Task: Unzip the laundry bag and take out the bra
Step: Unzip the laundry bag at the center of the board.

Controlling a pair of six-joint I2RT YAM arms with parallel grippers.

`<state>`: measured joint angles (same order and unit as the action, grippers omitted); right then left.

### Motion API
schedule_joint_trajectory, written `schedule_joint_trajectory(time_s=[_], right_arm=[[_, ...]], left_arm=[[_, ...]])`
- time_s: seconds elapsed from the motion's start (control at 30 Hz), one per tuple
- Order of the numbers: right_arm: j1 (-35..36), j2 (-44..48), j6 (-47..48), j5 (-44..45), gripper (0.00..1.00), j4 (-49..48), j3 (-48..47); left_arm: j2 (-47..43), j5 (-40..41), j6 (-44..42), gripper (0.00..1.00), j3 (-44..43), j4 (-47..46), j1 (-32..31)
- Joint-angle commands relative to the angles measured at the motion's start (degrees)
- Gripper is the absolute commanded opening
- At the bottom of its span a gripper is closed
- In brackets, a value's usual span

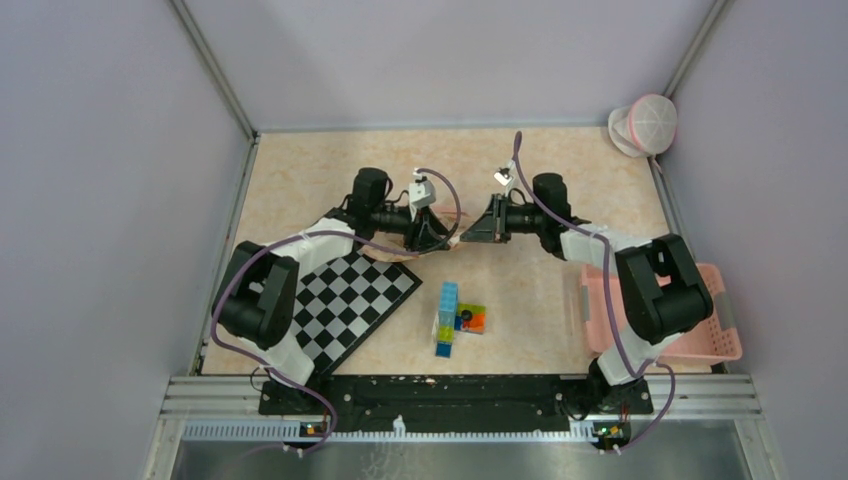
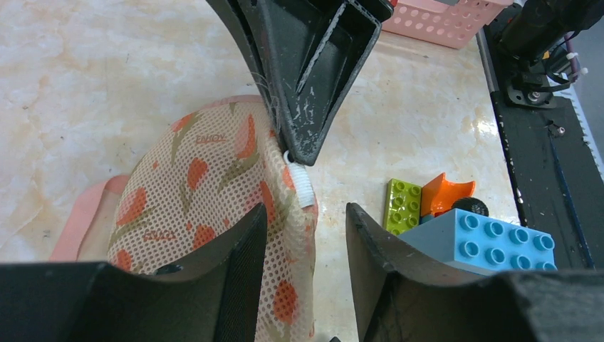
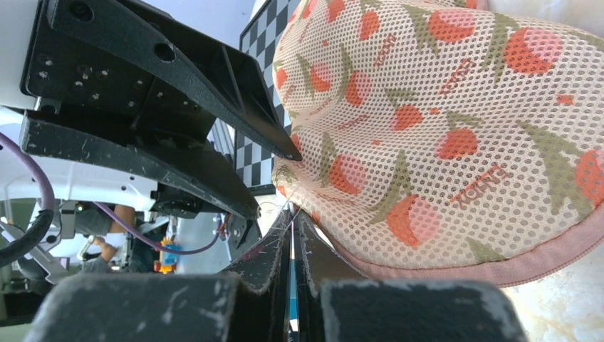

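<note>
The strawberry-printed mesh laundry bag (image 2: 206, 192), held up over mid-table, should be clamped by the spread jaws of the left gripper (image 2: 306, 217) before its white ribbed zipper pull (image 2: 300, 184), pinched by the tightly closed right gripper (image 2: 306, 151), is drawn.

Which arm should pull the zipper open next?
Right, probably. The right claw is shut with its tip at the bag's white zipper tab; the left claw stands open over the bag's edge.
</note>
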<state>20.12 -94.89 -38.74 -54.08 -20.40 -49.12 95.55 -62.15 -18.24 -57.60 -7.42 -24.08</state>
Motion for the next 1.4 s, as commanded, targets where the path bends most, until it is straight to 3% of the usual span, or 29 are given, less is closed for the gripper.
schedule_joint_trajectory(time_s=[0.0, 0.17, 0.3, 0.43, 0.5, 0.57, 0.63, 0.97, 1.13, 1.37], right_arm=[[0.53, 2.99, -0.02, 1.01, 0.00, -3.73, 0.23], [0.69, 3.46, -0.67, 0.71, 0.00, -4.48, 0.82], [0.71, 3.67, -0.99, 0.07, 0.00, -5.27, 1.28], [0.67, 3.25, -0.70, -1.54, 0.03, -5.72, 1.42], [0.62, 3.14, -0.07, -2.00, 0.27, -5.11, 1.17], [0.71, 3.13, 1.01, -2.07, 0.36, -3.98, 0.72], [0.58, 3.01, 2.05, -2.32, 0.39, -2.63, 0.21], [0.99, 1.86, 3.10, -4.26, 0.39, -2.54, -0.61], [1.60, 1.70, 3.89, -5.97, 0.38, -2.67, -0.95], [2.03, 2.00, 7.07, -6.34, 0.16, -0.31, -1.33]], left_arm=[[0.99, 2.05, 1.03, 0.51, -0.57, -2.75, -1.49], [2.39, 5.43, 0.96, 0.49, -0.92, -2.61, -1.73], [2.72, 4.41, 0.56, 0.20, -1.52, -2.65, -1.75], [2.48, 0.13, 0.00, 0.01, -1.63, -2.74, -1.72], [2.43, -1.48, -0.53, 0.00, -1.72, -2.19, -1.76], [2.37, -2.83, -2.32, 0.00, -2.08, -0.59, -1.76], [2.47, -4.64, -5.35, 0.00, -2.96, 2.47, -1.76], [4.71, -11.64, -15.26, 0.00, -8.22, 15.28, -1.68], [8.05, -14.91, -26.18, 0.00, -14.31, 28.96, -1.75], [10.24, -13.63, -30.60, 0.00, -17.29, 34.87, -1.64]])
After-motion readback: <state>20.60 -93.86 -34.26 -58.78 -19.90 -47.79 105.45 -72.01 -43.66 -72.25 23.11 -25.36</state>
